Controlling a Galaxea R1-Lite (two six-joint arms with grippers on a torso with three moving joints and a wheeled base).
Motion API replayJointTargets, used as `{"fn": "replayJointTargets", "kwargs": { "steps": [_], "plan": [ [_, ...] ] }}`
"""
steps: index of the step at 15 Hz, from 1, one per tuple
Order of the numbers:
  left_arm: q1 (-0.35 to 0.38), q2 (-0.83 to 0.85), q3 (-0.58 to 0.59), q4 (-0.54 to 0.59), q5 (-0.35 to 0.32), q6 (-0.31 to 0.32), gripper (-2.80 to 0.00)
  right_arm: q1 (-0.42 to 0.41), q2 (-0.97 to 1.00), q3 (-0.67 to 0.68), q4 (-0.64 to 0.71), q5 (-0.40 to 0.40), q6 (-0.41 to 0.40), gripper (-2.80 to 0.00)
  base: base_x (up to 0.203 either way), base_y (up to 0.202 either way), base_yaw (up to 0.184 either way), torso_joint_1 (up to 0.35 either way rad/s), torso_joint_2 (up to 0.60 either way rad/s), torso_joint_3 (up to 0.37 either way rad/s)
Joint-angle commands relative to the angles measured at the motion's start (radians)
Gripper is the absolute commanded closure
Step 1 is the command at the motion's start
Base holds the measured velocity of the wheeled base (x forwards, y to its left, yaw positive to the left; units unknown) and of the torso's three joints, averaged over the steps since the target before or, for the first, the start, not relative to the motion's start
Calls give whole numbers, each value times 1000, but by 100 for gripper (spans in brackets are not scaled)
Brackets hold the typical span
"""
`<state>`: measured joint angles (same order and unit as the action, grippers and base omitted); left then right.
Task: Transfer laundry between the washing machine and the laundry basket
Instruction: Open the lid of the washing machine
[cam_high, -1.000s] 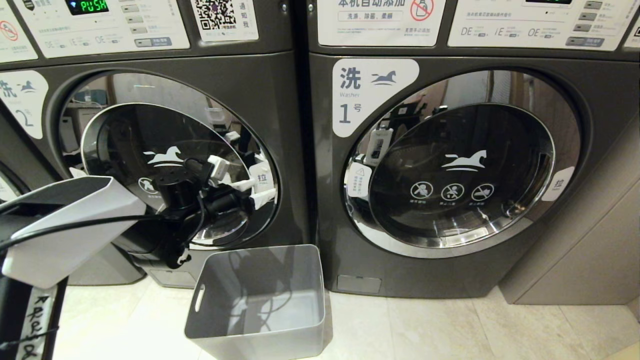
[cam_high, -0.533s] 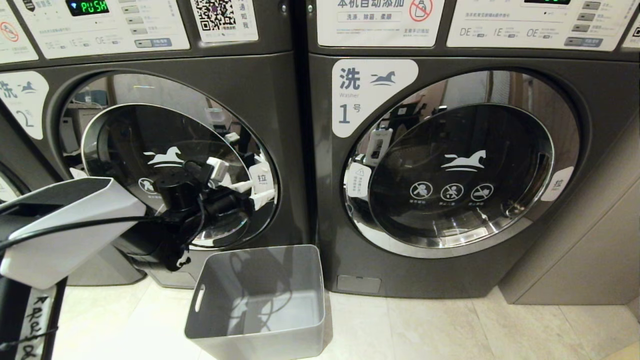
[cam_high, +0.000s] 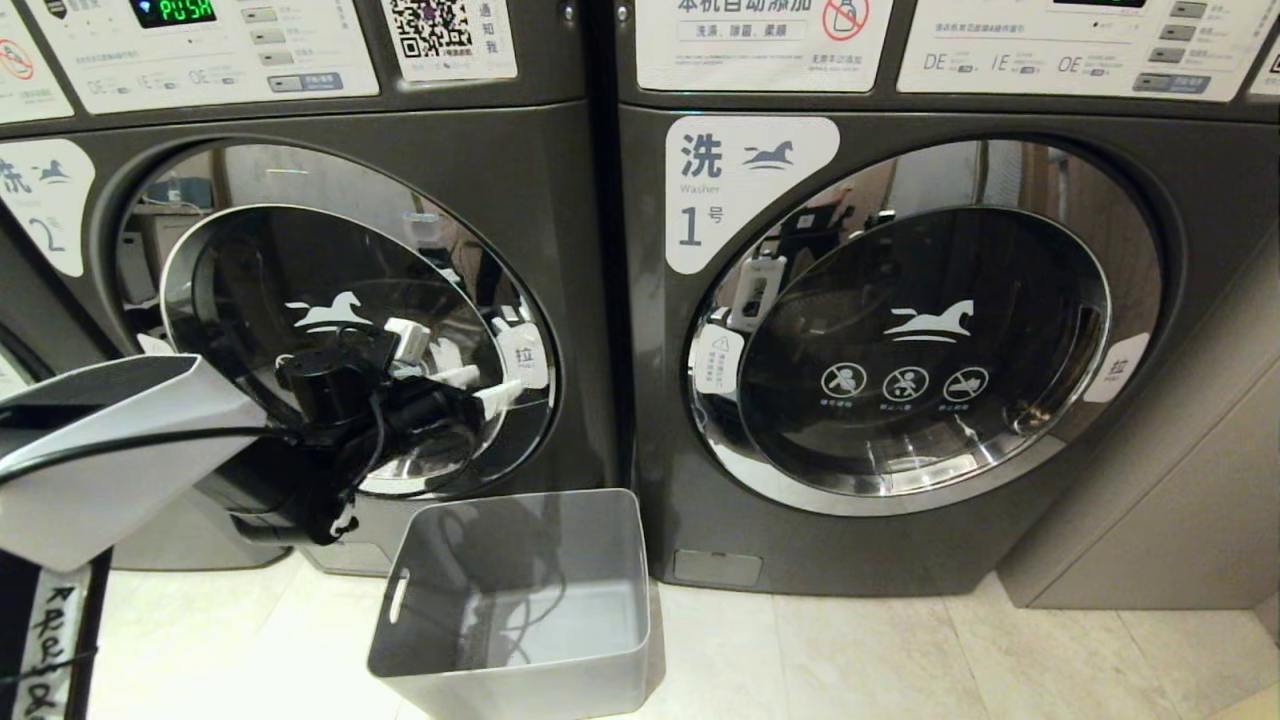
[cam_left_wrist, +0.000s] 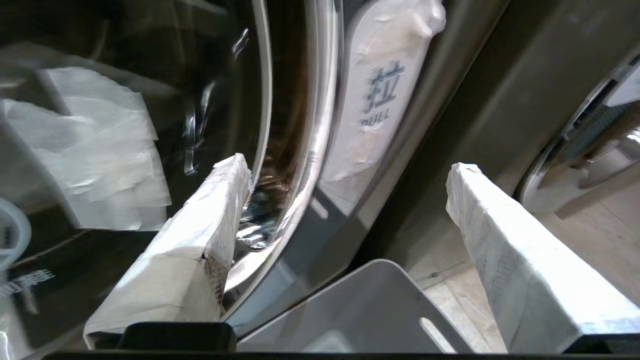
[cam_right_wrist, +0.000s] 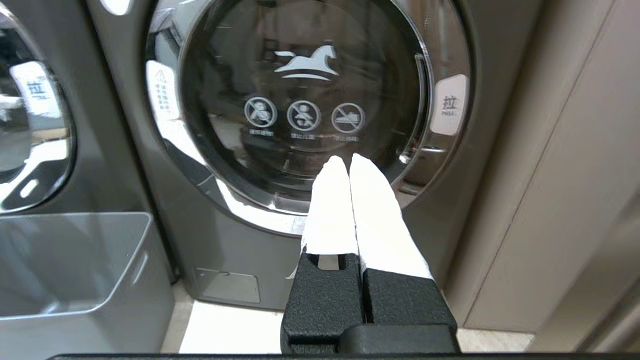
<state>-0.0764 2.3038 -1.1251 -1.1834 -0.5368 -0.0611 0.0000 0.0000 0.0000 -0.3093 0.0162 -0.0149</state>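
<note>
Since a second ago, the left gripper (cam_high: 470, 388) has slid a bit to the left across the door (cam_high: 330, 330) of the washer (cam_high: 560, 250) marked 2, and the arm behind it sits a little lower. Its two white-wrapped fingers (cam_left_wrist: 205, 235) are spread wide apart and hold nothing. They point at the right edge of the door, near the white pull tab (cam_left_wrist: 380, 100) on the chrome rim. One finger is in front of the glass and the other is out past the rim, in front of the grey body. I cannot tell if either finger touches the door. That door looks shut. The basket (cam_high: 520, 680) stands on the floor just below the gripper, in front of the gap between the two washers, and no clothes show inside it. No laundry can be seen in any view. The other washer (cam_high: 900, 540), marked 1, is to the right, with its door shut too. The right gripper (cam_right_wrist: 345, 165) hangs low in front of that washer with its fingers pressed together, holding nothing.
</note>
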Motion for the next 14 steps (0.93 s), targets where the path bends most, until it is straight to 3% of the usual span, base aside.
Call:
{"fn": "replayJointTargets", "kwargs": {
  "steps": [1,4,14],
  "plan": [
    [-8,7,-35,-3,-6,-1,-280,0,2,40,-2,1,0,0,0,0,0,0,0,0],
    [-13,60,-119,1,-2,3,-280,0,2,40,-2,1,0,0,0,0,0,0,0,0],
    [-76,129,-204,11,-9,-2,-280,0,2,40,-2,1,0,0,0,0,0,0,0,0]
  ]
}}
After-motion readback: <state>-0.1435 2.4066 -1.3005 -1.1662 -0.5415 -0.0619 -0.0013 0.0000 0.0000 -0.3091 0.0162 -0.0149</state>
